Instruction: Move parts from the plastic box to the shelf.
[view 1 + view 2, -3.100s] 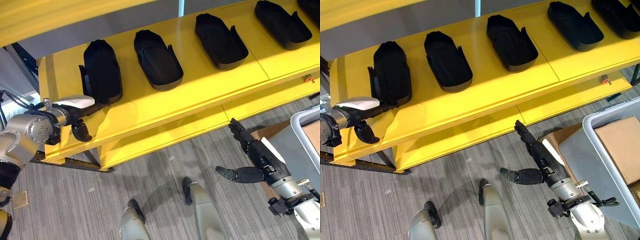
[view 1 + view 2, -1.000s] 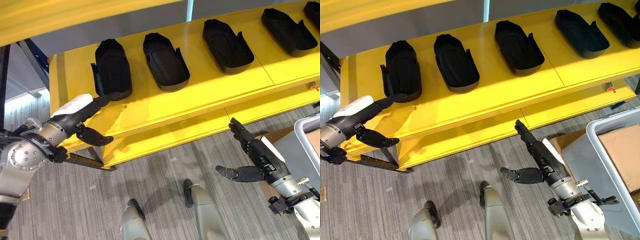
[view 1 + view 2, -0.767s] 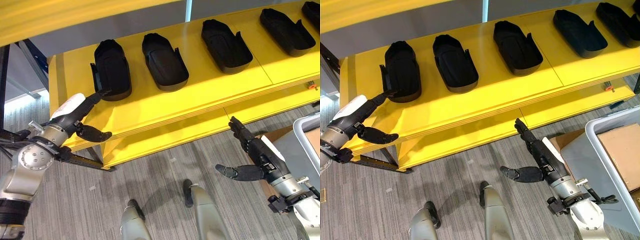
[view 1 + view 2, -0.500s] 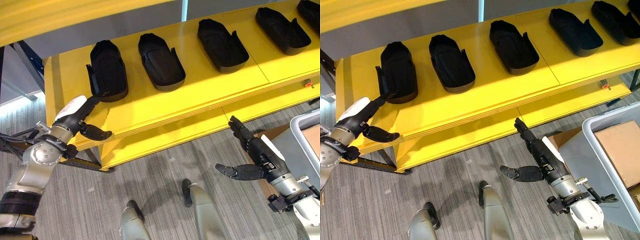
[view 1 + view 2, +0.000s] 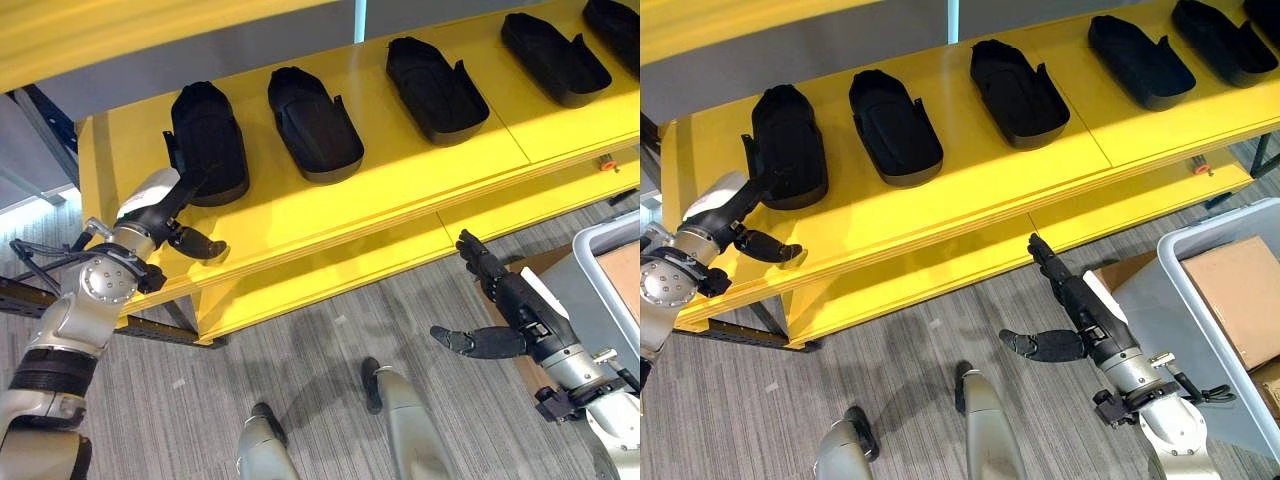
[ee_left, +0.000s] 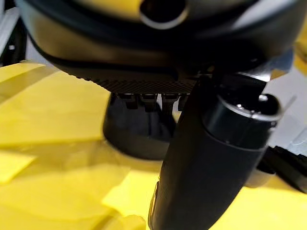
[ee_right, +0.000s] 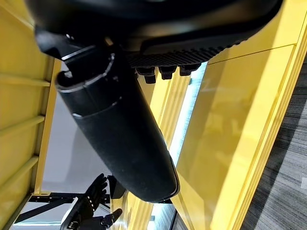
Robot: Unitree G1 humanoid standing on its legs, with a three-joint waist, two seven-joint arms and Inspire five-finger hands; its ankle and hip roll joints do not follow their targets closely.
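1. The left hand [image 5: 160, 205] has its fingers [image 5: 188, 183] straight, released, tips touching the leftmost black moulded plastic part [image 5: 206, 140] on the yellow shelf [image 5: 330, 205].
2. The right hand [image 5: 515, 312] has its fingers spread, empty, just below the shelf edge.

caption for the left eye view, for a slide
Left hand touches the leftmost black part on the yellow shelf; right hand open.

Overhead light shines faintly at twelve o'clock on the glossy yellow shelf [image 5: 400, 190]; wrist views blur up close.
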